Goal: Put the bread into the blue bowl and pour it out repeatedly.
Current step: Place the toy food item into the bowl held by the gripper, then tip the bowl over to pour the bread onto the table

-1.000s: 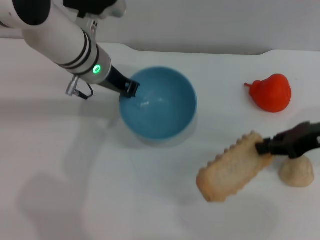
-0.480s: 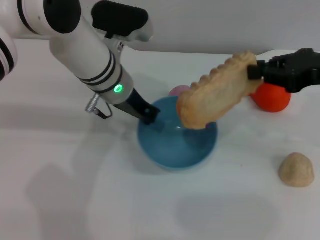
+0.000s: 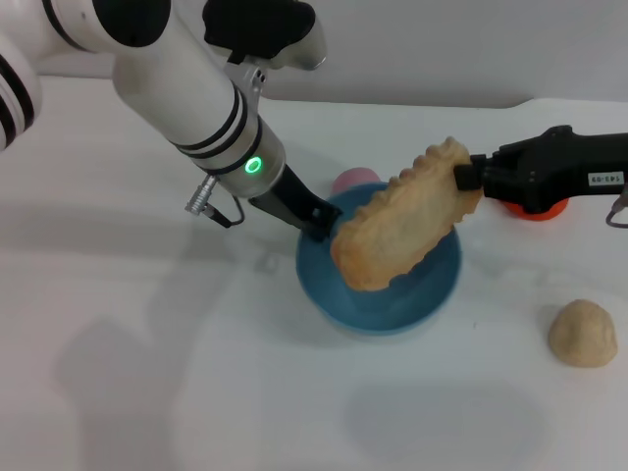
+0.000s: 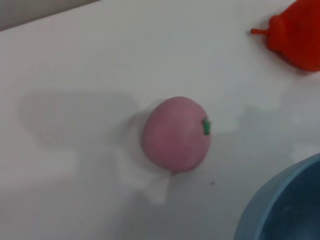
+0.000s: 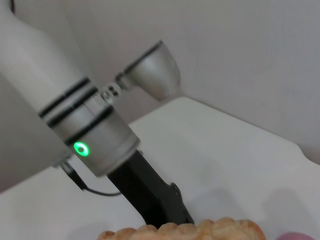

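The blue bowl [image 3: 424,297] sits mid-table. My left gripper [image 3: 316,225] is shut on its left rim. My right gripper [image 3: 464,179] is shut on one end of the bread [image 3: 397,224], a long tan loaf with a ridged edge. It holds the loaf tilted over the bowl, low end above the bowl's inside. The bread hides much of the bowl's far rim. The left wrist view shows a piece of the bowl's rim [image 4: 283,202]. The right wrist view shows the bread's ridged top [image 5: 200,230] and my left arm [image 5: 95,135] behind it.
A pink round toy fruit [image 3: 354,181] lies just behind the bowl, also in the left wrist view [image 4: 176,134]. A red toy [image 3: 536,209] sits behind my right gripper, mostly hidden. A small round tan lump [image 3: 582,334] lies at the front right.
My right gripper lifted the bread from the table at the right and carried it left over the bowl. My left gripper has slid the bowl right and nearer.
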Tool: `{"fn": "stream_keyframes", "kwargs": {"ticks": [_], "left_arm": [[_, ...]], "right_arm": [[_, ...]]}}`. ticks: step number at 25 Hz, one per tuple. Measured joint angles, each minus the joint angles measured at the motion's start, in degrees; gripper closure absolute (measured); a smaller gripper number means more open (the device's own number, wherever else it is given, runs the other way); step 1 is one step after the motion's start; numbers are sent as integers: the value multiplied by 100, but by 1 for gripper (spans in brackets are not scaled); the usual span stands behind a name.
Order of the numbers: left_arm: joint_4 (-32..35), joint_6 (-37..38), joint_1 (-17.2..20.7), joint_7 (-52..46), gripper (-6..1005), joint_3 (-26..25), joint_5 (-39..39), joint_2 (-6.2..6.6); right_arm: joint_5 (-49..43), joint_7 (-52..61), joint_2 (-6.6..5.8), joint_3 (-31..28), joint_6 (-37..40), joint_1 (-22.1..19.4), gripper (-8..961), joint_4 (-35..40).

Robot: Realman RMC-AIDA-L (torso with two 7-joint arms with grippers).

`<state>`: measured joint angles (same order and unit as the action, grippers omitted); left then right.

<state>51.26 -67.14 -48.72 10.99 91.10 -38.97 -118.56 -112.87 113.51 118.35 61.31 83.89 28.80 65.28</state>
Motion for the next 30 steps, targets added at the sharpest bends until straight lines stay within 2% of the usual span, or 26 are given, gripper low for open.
{"fn": "stream_keyframes", "kwargs": {"ticks": [4,9,14,18,23,26,30], "left_arm": [[117,-188,-13,225,1000,30,-301,0],[134,-261,-14,258,1000,39,-372,8],[138,-286,-9,260,1001,40,-375,9],[139,-69,31,262,1001,40,-348,13],[94,686,80,340,1001,201,-330,21],[-27,1296,100,416,1001,390,-327,23],[-53,2011,144,460,1000,621,-326,14]], "right_arm": [[-119,-5,4,205,-129,24,859,-67],[-231,-48,4,510,-428,-3,721,-34],[-234,-72,27,628,-750,-72,476,69],[-31,-129,64,583,-1069,-374,444,510],[1486,-831,73,417,-1915,-1114,430,664],[2688,-1529,59,194,-2235,-1572,431,252],[3670,-2104,49,-178,-2200,-1916,433,-453]]}}
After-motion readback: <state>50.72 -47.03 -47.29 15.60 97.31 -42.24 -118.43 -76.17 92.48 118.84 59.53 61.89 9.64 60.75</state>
